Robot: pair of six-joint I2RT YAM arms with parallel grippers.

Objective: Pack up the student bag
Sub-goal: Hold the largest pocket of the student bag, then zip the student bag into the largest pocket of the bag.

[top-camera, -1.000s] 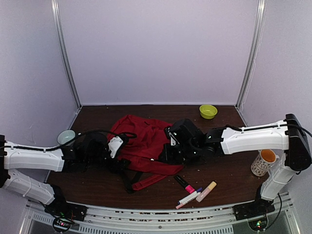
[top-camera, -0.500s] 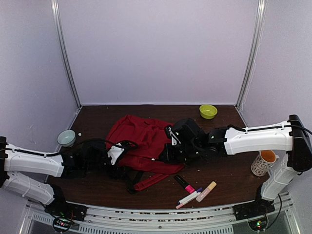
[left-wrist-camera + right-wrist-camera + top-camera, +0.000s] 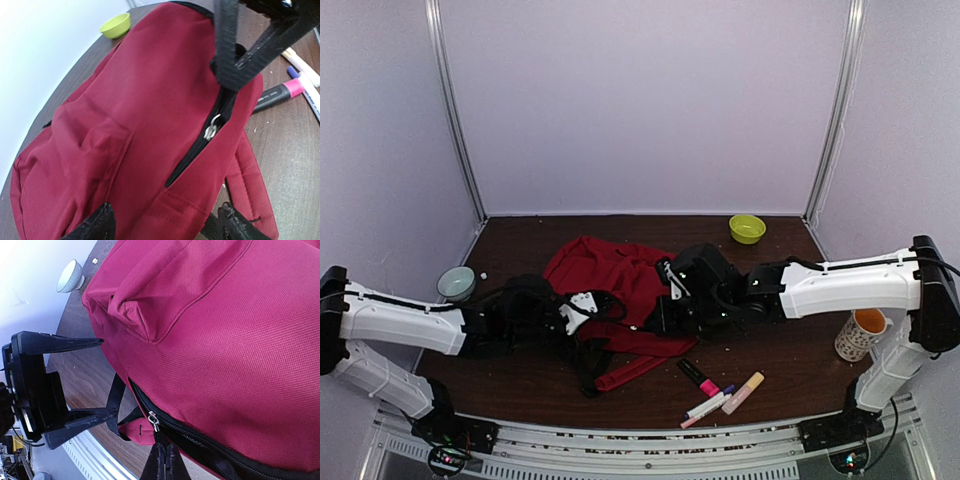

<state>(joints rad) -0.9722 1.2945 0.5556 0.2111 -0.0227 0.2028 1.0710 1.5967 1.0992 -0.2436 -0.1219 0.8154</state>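
— Student bag (image 3: 615, 278) lies mid-worktop (image 3: 790, 360). Right pincer (image 3: 162, 462) is pinching its zipper pull (image 3: 211, 131).
— Left pincer (image 3: 167, 226)?
— Spread wide at the bag's near side. Lift that edge gently and tension it, so the opening gapes for packing.

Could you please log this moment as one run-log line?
left gripper open, at student bag | right gripper shut on student bag zipper pull | zipper partly open | markers on table
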